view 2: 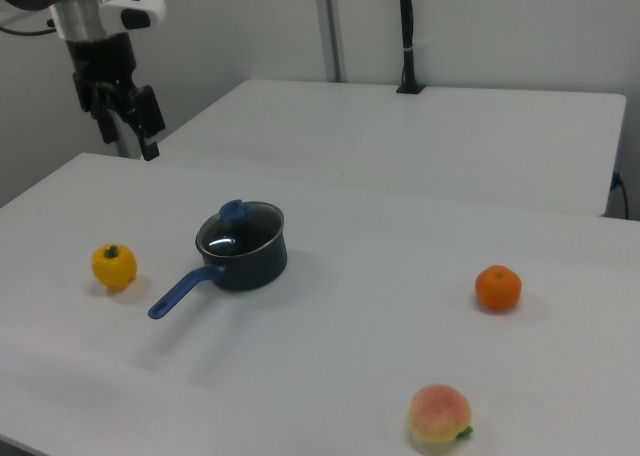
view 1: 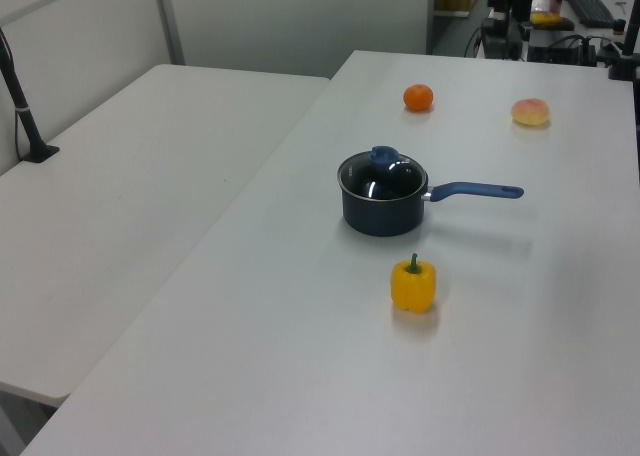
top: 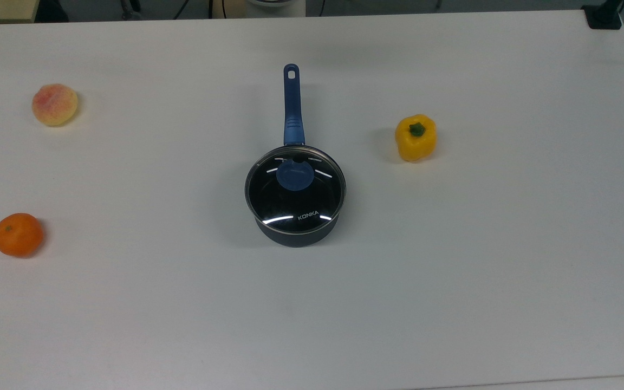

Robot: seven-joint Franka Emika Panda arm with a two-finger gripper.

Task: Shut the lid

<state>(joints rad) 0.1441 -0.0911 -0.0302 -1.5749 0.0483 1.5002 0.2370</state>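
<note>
Lid (top: 295, 187) placement is seen as complete: the clear glass disc with its blue knob (top: 295, 174) is seated level on the rim of the black saucepan (top: 296, 234), with the white KONKA lettering turned toward the near edge of the table (top: 453, 303) in the top view. The saucepan is found around the middle of the table, its long blue handle (top: 292, 103) pointed at the far edge in the top view.

The gripper (view 2: 125, 126) is held high in the right view, above the table's far left corner and well apart from the saucepan, with its two fingers spread apart and nothing held between them.

A yellow pepper (top: 416, 137) is set near the saucepan on the top view's right. A peach (top: 54, 104) and an orange (top: 18, 234) are placed well apart along the table's left edge in the top view.
</note>
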